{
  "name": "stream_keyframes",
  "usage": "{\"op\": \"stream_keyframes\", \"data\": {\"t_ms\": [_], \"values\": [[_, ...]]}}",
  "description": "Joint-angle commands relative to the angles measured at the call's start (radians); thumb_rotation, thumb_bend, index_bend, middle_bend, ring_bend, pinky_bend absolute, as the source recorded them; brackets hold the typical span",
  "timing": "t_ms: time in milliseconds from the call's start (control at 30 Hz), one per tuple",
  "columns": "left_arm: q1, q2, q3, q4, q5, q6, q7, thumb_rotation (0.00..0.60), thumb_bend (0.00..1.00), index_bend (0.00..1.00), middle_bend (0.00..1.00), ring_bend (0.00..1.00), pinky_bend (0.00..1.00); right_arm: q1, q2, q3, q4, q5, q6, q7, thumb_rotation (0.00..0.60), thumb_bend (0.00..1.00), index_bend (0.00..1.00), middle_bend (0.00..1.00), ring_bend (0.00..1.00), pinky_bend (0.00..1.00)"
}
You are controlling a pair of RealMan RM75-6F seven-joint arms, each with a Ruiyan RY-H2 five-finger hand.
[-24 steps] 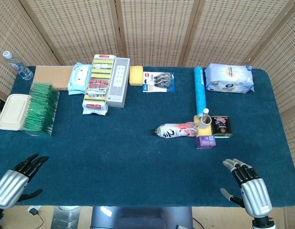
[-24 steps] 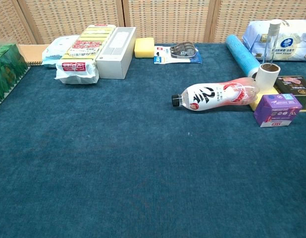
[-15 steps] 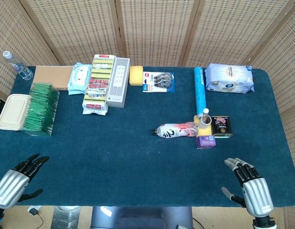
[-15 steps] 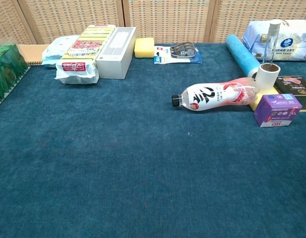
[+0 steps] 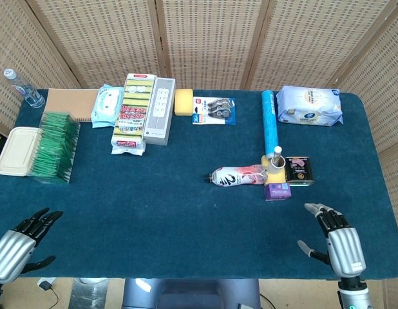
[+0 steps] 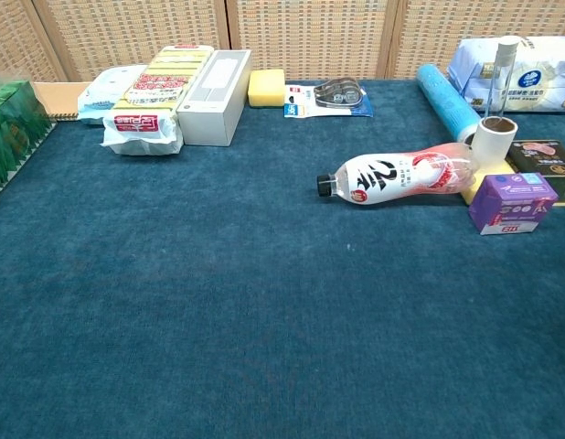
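My left hand (image 5: 15, 245) hovers at the near left corner of the blue table (image 5: 154, 212), fingers apart and empty. At the near right edge my right hand (image 5: 337, 243) is also open and holds nothing. The purple box (image 5: 277, 191) is the thing nearest to it, a little farther in and to the left. A pink-labelled bottle (image 5: 236, 176) lies on its side beside that box, its cap pointing left. Neither hand shows in the chest view, where the bottle (image 6: 399, 176) and purple box (image 6: 511, 202) lie at the right.
A blue tube (image 5: 270, 127), a small roll (image 5: 277, 160), a dark tin (image 5: 299, 170) and a white wipes pack (image 5: 310, 105) sit at the right. Sponge packs (image 5: 132, 112), a white box (image 5: 160, 109), a yellow sponge (image 5: 183, 102), green packets (image 5: 54, 146) and a lidded container (image 5: 16, 150) fill the back left.
My right hand has drifted slightly inward, away from the near edge. My left hand has slipped a little lower at its corner. Nothing on the table has moved.
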Motion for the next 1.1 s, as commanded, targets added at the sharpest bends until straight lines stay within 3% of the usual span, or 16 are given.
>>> {"op": "stream_keyframes", "data": {"t_ms": [33, 167, 267, 667, 1100], "values": [[0.003, -0.001, -0.002, 0.002, -0.005, 0.002, -0.002, 0.6, 0.11, 0.0, 0.17, 0.1, 0.3, 0.027, -0.027, 0.033, 0.013, 0.041, -0.038, 0.006, 0.6, 0.16, 0.2, 0.29, 0.27, 0.3], [0.004, -0.002, -0.001, 0.004, -0.005, 0.002, -0.003, 0.6, 0.11, 0.0, 0.17, 0.1, 0.3, 0.071, -0.046, 0.079, 0.015, 0.096, -0.097, 0.042, 0.6, 0.16, 0.2, 0.29, 0.28, 0.31], [0.005, -0.001, -0.002, 0.006, -0.008, 0.005, -0.01, 0.6, 0.11, 0.0, 0.17, 0.1, 0.3, 0.142, -0.066, 0.15, 0.036, 0.195, -0.208, 0.026, 0.6, 0.16, 0.21, 0.29, 0.28, 0.31], [0.007, 0.002, -0.007, 0.015, -0.012, 0.015, -0.032, 0.6, 0.11, 0.0, 0.17, 0.1, 0.3, 0.272, -0.099, 0.235, 0.064, 0.373, -0.418, 0.014, 0.6, 0.16, 0.21, 0.29, 0.28, 0.31], [0.007, 0.004, -0.01, 0.017, -0.017, 0.014, -0.04, 0.6, 0.11, 0.0, 0.17, 0.1, 0.3, 0.356, -0.068, 0.292, 0.073, 0.503, -0.523, -0.039, 0.6, 0.16, 0.21, 0.29, 0.28, 0.32]]}}
